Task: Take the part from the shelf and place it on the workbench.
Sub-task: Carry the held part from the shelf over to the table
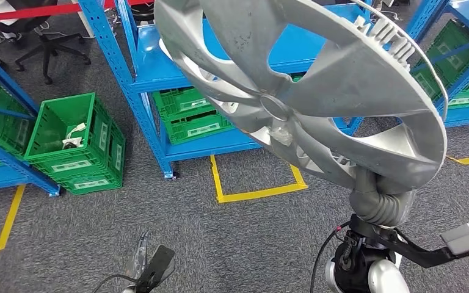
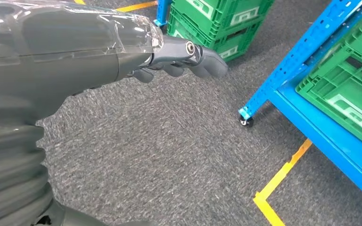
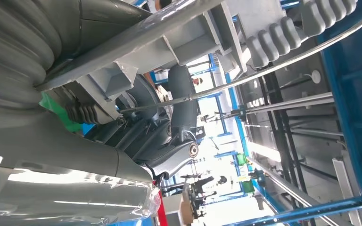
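Note:
The part is a large silver wheel cover (image 1: 305,91), raised close in front of the head view and tilted, hiding much of the blue shelf (image 1: 152,76) behind it. My right hand (image 1: 381,201) grips its lower rim from beneath. In the right wrist view the dark fingers (image 3: 181,103) wrap over the cover's ribbed back edge (image 3: 283,37) and its wire ring. My left hand (image 2: 179,59) hangs low over the grey carpet, holding nothing, its thumb (image 2: 207,59) stretched out and the fingers loosely apart.
Blue shelving racks on castors (image 2: 246,121) hold green crates (image 1: 189,113). A stack of green crates (image 1: 76,143) stands on the carpet at the left. Yellow tape (image 1: 256,192) marks bays on the floor. An office chair (image 1: 43,43) sits at the far left.

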